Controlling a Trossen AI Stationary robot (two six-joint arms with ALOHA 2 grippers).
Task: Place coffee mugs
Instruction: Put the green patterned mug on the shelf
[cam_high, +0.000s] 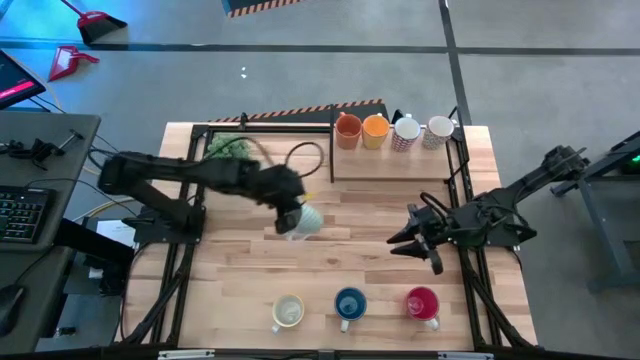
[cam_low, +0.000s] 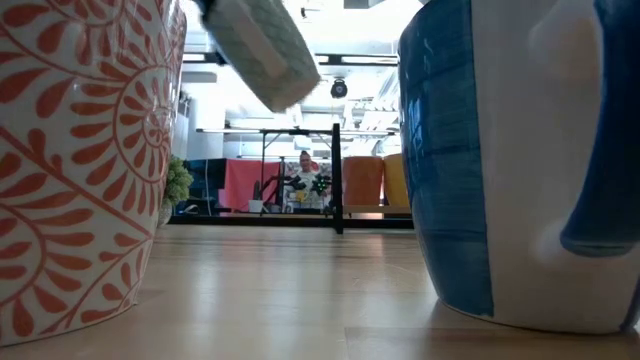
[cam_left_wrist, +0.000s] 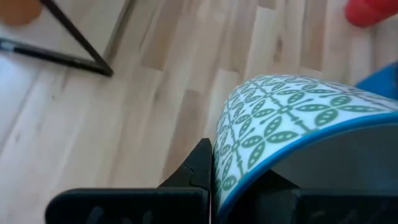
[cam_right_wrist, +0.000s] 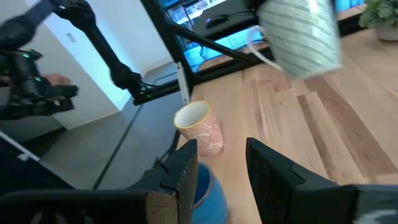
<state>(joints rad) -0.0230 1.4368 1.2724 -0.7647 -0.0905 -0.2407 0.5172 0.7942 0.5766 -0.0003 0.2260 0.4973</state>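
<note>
My left gripper (cam_high: 291, 216) is over the table's middle, shut on a white mug with a green pattern (cam_high: 307, 219), which shows in the air in the low view (cam_low: 262, 45) and the right wrist view (cam_right_wrist: 303, 34). My right gripper (cam_high: 412, 236) waits open to its right (cam_right_wrist: 221, 163), touching nothing. On a raised shelf at the far edge stand two orange mugs (cam_high: 347, 129) (cam_high: 374, 129), a patterned white one (cam_high: 405, 133) and a white one (cam_high: 438, 131). Near the front edge stand a cream mug with an orange pattern (cam_high: 288, 312), a blue mug (cam_high: 349, 304) and a red-pink mug (cam_high: 422, 302). My left gripper holds the green-patterned mug by its wall at the blue rim (cam_left_wrist: 244, 175). One finger (cam_left_wrist: 198, 169) lies outside the wall and the other inside the hollow. The mug is lifted clear of the table and tilted (cam_low: 262, 45).
A small green plant (cam_high: 229, 148) stands at the far left, beside a black frame (cam_high: 330, 140) and a looped cable (cam_high: 305, 158). Bare wood lies between the held mug and the front row. A desk with a keyboard (cam_high: 22, 212) is left of the table.
</note>
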